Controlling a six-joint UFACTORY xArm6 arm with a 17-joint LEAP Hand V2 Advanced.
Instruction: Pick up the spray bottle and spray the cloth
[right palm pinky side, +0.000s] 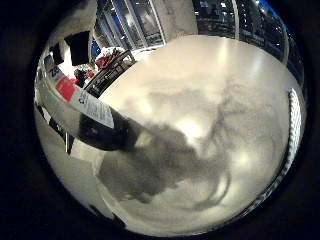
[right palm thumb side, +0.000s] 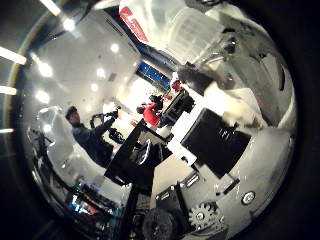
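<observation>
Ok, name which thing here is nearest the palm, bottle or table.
The spray bottle, with its red-and-white label: it looms large across the view, while the white table lies beyond it, carrying only shadow.

Materials and finishes. Spray bottle (right palm thumb side: 192, 32): translucent, ribbed plastic body with a glossy sheen; in the little-finger-side view it bears a smooth paper or film label in white and red, with a dark matt section beyond it. Tabletop (right palm pinky side: 235, 65): smooth, pale, semi-gloss surface reflecting ceiling lights. Robot hand (right palm thumb side: 220, 145): matt black and white moulded plastic, with a metallic gear.
</observation>
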